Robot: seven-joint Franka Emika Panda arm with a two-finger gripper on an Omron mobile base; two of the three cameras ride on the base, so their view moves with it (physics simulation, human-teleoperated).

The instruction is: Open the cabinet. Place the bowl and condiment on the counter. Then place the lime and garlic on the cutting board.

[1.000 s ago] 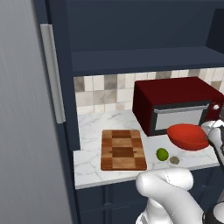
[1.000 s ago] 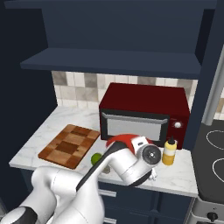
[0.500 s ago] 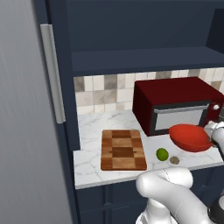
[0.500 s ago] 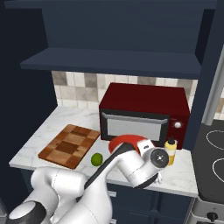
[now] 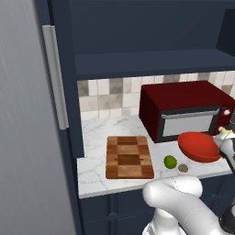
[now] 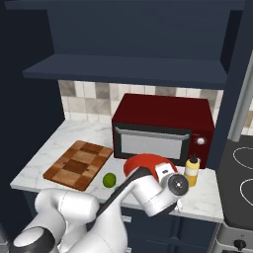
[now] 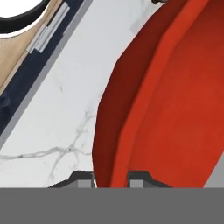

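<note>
Gripping the bowl by its rim, the pincer is clamped shut on it above the marble surface.

From the right base, the arm hides much of the bowl and the condiment shows beside it; the left base view adds the lime and garlic near the cutting board.

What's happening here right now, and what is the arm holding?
The tool is shut on the rim of the red bowl, which hangs tilted in front of the microwave above the marble counter. The yellow condiment bottle already stands on the counter. The lime and garlic lie on the counter beside the cutting board, not on it yet.
</note>
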